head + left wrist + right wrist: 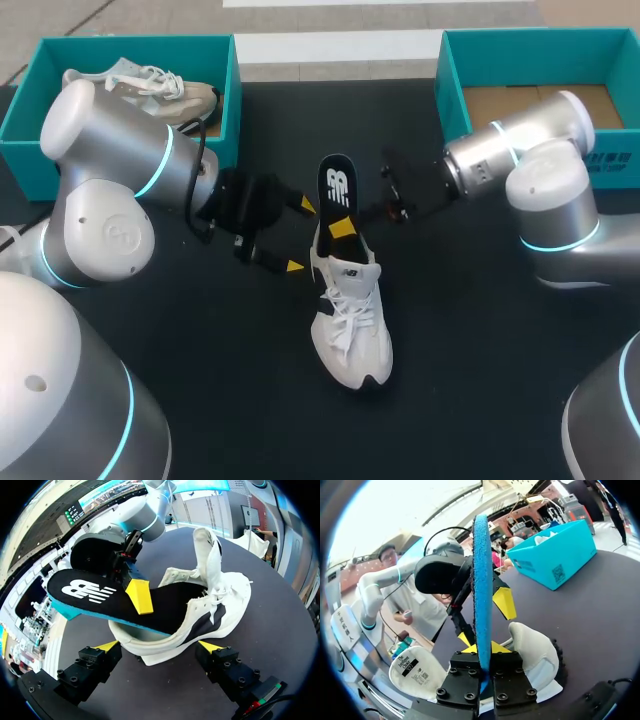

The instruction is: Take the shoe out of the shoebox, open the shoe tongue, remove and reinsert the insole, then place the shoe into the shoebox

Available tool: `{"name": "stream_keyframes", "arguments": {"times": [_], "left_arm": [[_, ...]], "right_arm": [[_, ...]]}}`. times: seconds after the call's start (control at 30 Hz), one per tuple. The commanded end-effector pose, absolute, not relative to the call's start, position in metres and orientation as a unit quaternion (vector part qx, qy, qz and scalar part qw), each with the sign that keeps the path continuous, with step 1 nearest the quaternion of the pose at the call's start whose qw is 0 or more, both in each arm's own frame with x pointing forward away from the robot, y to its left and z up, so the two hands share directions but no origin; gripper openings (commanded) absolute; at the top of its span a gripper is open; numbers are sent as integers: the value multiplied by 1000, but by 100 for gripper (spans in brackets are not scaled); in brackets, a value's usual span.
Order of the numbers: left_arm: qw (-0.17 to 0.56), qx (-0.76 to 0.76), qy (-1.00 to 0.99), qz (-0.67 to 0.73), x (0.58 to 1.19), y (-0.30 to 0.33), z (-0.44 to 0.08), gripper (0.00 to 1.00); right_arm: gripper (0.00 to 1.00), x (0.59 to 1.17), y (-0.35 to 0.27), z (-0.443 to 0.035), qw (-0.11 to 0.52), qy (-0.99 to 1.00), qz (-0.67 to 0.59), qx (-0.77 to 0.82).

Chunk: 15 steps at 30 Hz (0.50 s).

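The right pincer (345, 228) is clamped on the insole (337, 185), its fingers almost together with the thin pad pinched between them. The logo end juts out past the fingertips, and the far end runs down from them into the shoe (352, 320). The white shoe lies laces-up on the dark worktop (200, 400), heel turned toward both pincers.

The left pincer (300, 236) is spread wide and grips nothing. The heel sits just ahead of it, framed by the two yellow tips, and whether they brush the sole can't be told.

With the insole half in and half out, this looks like the insole step, mid-slide, and the direction isn't clear from here. The sensible play is for the left pincer to close on the heel and pin the shoe, because otherwise the pull will probably drag it across the worktop. The right pincer should travel along the line of the shoe's opening and keep the pad flat so it doesn't fold. The tongue (204, 545) stands raised ahead of the left pincer, and it needs to stay that way so the insole's front edge doesn't snag.

As for boxes, the teal shoebox (130, 42) out behind the left pincer holds a second shoe (150, 85), pale with white laces. The other shoebox (450, 100), behind the right pincer, shows its brown floor.
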State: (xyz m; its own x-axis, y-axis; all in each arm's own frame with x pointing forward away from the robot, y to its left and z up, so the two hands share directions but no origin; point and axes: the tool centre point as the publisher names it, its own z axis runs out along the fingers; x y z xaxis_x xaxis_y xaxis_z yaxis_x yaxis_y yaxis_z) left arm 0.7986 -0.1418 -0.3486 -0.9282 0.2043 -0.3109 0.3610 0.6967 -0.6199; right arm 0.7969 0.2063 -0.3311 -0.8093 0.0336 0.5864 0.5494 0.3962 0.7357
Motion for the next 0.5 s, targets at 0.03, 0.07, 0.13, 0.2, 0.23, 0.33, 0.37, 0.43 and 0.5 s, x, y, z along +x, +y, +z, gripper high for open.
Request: {"name": "stream_keyframes", "arguments": {"times": [0.03, 0.07, 0.13, 0.2, 0.23, 0.33, 0.37, 0.43, 0.5], "left_arm": [[110, 154, 915, -356, 798, -143, -349, 100], [110, 154, 915, -356, 798, -143, -349, 100], [110, 154, 915, -356, 798, -143, -349, 100], [110, 154, 915, -356, 798, -143, -349, 100], [110, 154, 915, -356, 798, -143, -349, 100], [110, 154, 915, -356, 798, -143, -349, 100], [110, 154, 915, -356, 798, -143, -349, 100], [110, 154, 915, -356, 798, -143, -349, 100], [110, 154, 915, -356, 798, -143, -349, 100]], "right_arm": [[0, 798, 209, -334, 253, -798, -516, -181], [0, 798, 209, -335, 254, -798, -516, -181], [0, 797, 209, -336, 256, -798, -515, -181], [0, 795, 208, -337, 260, -797, -514, -183], [0, 794, 209, -338, 263, -796, -513, -183], [0, 792, 209, -340, 266, -795, -513, -183], [0, 791, 209, -341, 267, -795, -513, -184], [0, 791, 210, -342, 268, -794, -513, -185], [0, 790, 211, -343, 271, -794, -511, -185]]}}
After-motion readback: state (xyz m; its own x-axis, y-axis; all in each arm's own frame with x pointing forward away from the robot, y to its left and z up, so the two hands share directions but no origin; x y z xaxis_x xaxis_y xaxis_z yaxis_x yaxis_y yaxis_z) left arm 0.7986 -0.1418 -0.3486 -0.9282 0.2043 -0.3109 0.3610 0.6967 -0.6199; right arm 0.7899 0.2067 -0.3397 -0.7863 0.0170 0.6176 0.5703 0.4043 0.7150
